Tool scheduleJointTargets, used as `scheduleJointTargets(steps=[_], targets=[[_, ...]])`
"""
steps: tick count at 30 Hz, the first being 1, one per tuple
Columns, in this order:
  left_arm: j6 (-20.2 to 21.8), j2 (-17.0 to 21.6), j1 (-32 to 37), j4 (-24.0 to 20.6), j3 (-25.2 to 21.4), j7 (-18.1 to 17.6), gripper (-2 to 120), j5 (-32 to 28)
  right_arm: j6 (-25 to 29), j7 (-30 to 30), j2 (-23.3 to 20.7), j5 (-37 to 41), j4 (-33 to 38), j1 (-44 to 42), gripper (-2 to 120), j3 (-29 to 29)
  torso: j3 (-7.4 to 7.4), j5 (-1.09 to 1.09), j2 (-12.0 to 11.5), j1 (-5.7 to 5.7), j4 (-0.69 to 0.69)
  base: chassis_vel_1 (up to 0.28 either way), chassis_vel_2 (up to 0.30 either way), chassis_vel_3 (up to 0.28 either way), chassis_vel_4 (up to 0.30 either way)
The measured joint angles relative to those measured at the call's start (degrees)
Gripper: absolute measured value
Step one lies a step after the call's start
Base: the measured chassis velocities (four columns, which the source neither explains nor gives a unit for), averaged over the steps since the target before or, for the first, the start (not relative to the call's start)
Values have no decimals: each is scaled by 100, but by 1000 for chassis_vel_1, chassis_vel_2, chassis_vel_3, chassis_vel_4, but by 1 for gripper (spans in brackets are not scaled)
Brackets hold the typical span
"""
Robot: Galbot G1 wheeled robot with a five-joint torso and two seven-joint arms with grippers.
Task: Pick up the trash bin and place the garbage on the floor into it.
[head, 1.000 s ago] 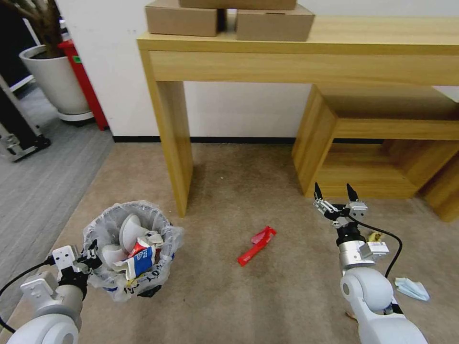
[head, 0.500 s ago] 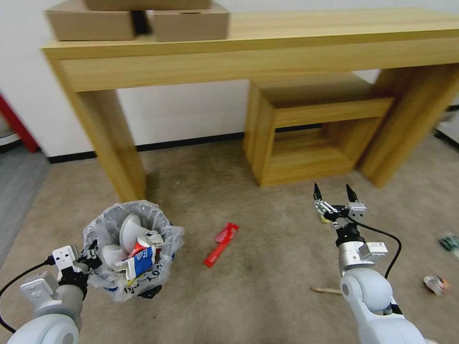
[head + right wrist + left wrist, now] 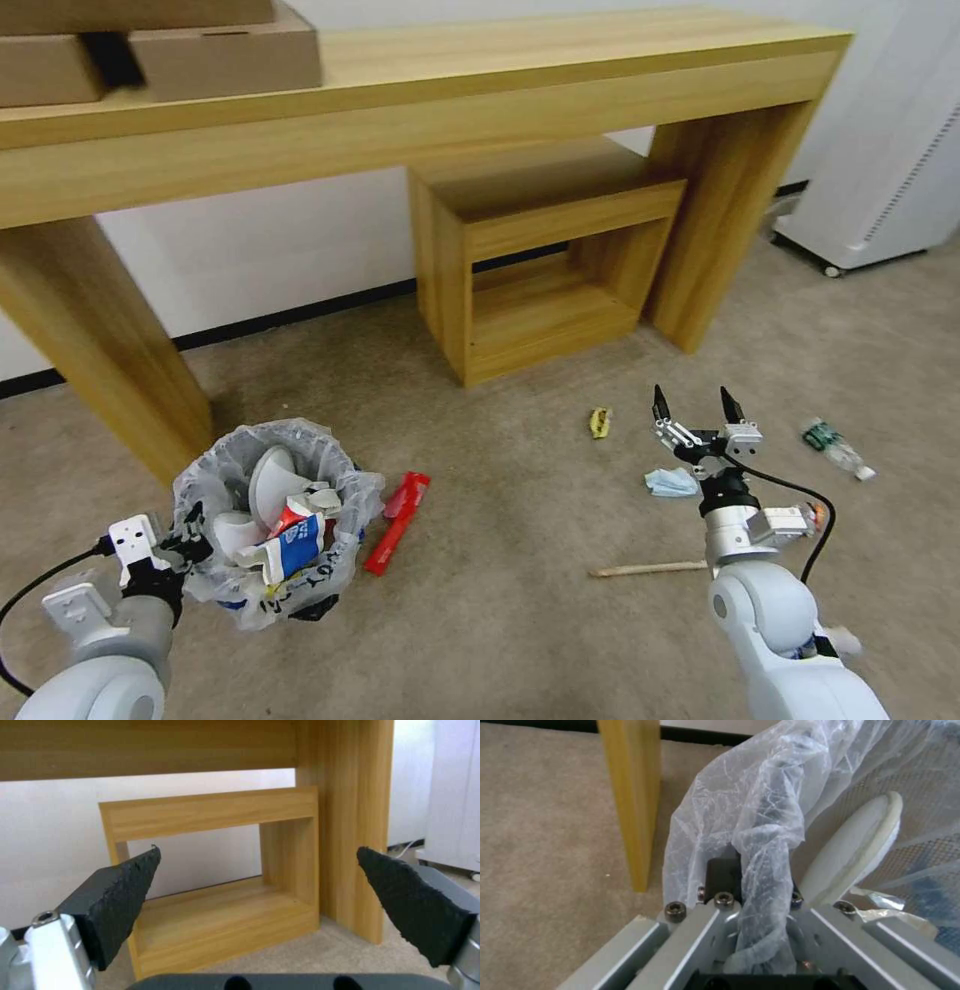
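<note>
My left gripper [image 3: 190,535] is shut on the rim of the trash bin [image 3: 275,520], a round black bin lined with a crinkly white bag [image 3: 760,832] and holding white slippers, a paper cup and wrappers. A red wrapper [image 3: 397,508] lies on the tan carpet floor [image 3: 500,620] right beside the bin. My right gripper [image 3: 696,408] hangs open above the floor, nothing between its fingers [image 3: 125,896]. Near it lie a light-blue mask [image 3: 670,482], a wooden stick [image 3: 648,569], a green-labelled bottle [image 3: 835,447] and a small yellow-brown scrap [image 3: 599,421].
A long wooden console table [image 3: 450,90] stands along the wall, with a low wooden open shelf [image 3: 545,260] under it and cardboard boxes [image 3: 160,45] on top. A white appliance on casters [image 3: 890,150] stands at the right.
The head camera has swung to the right, so the whole scene has shifted left. The stick, bottle and scrap have come further into view. Both arms hold the same pose.
</note>
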Motion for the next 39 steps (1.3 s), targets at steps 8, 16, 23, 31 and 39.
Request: scheduleJointTargets(steps=[8, 16, 23, 31, 39], targets=[[30, 26, -3, 64, -79, -88, 1, -43, 21, -7, 14, -1, -38, 6, 100, -68, 0, -1, 0, 0, -3, 0, 0, 0, 0], [50, 13, 8, 80, -107, -121, 1, -76, 59, -18, 14, -2, -67, 58, 100, -123, 0, -1, 0, 0, -3, 0, 0, 0, 0], [59, 7, 4, 89, -113, -127, 1, -99, 55, -34, -12, -1, -67, 58, 100, -127, 0, 0, 0, 0, -3, 0, 0, 0, 0], [62, 46, 23, 73, -151, -122, 1, -154, -115, -75, 9, -78, 2, 10, 100, -183, 0, 0, 0, -1, -3, 0, 0, 0, 0], [62, 71, 8, 91, -163, -114, 1, -178, -118, -78, 24, -135, 0, 14, 100, -280, -1, 0, 1, -1, -3, -40, 40, 37, -42]])
